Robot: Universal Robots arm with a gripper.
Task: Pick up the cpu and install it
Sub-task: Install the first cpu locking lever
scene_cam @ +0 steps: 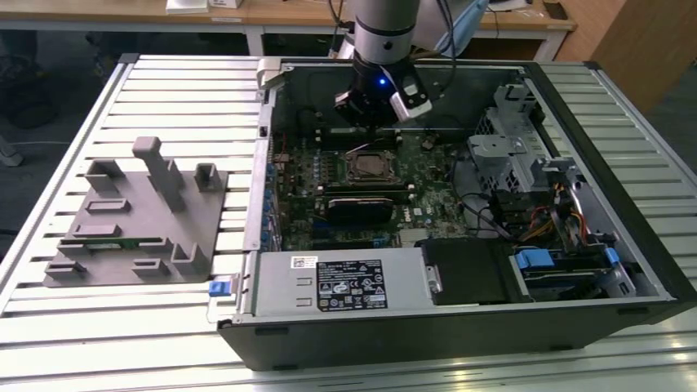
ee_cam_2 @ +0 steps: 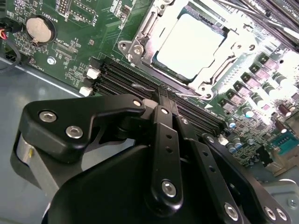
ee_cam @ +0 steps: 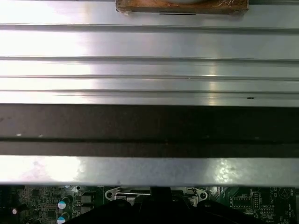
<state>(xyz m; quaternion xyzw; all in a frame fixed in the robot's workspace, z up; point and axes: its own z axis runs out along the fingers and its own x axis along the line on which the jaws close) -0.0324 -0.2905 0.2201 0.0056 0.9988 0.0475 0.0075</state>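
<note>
The cpu [ee_cam_2: 190,45] shows a smooth, pale, shiny metal top inside the bright metal socket frame [ee_cam_2: 140,35]. Beside it the green motherboard [ee_cam_2: 70,56] looks matt. The gripper [ee_cam_2: 163,100] is glossy black.

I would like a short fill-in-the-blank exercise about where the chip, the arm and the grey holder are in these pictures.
1. The cpu sits inside the motherboard's ____.
2. The gripper holds ____.
3. In the exterior view, the arm hangs over the open computer ____.
4. The grey holder lies on the exterior view's ____ side.

Missing words: socket; nothing; case; left
</note>
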